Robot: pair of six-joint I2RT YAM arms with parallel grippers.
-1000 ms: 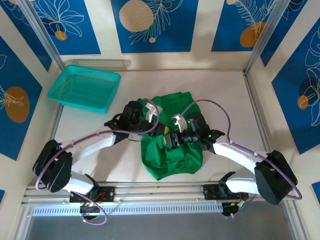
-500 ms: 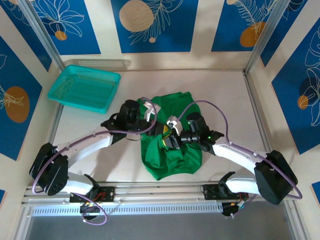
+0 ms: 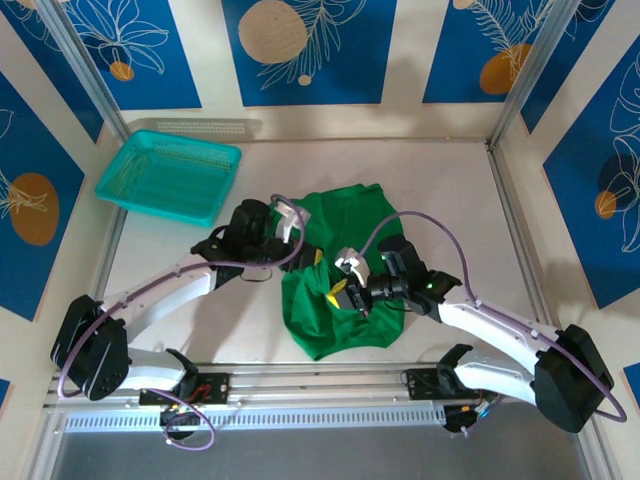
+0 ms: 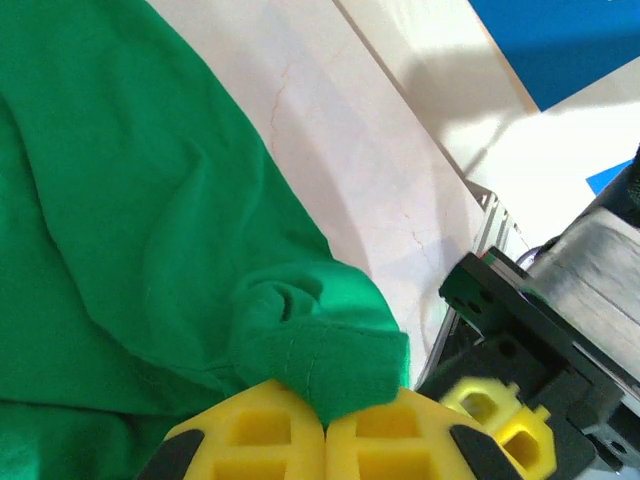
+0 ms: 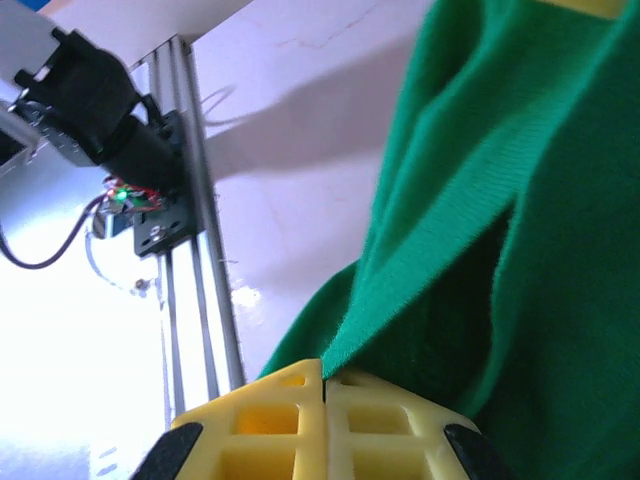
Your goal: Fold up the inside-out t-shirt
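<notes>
item: inside-out green t-shirt [image 3: 350, 215], bunched mid-way across the table [image 3: 450, 190], near the arms. left gripper [image 4: 325, 430]: pads closed on a cloth fold. right gripper [image 5: 323, 385]: clamped on a hem edge. likely purpose: lift, spread flat.

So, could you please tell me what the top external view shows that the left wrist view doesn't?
The top external view gives the teal basket at the far left of the table, and the whole crumpled t-shirt, with the right gripper over its near half. The left wrist view gives close detail instead: the left gripper is shut, its yellow fingers pinching a bunched edge of the cloth. Both share the green t-shirt and the pale table.
</notes>
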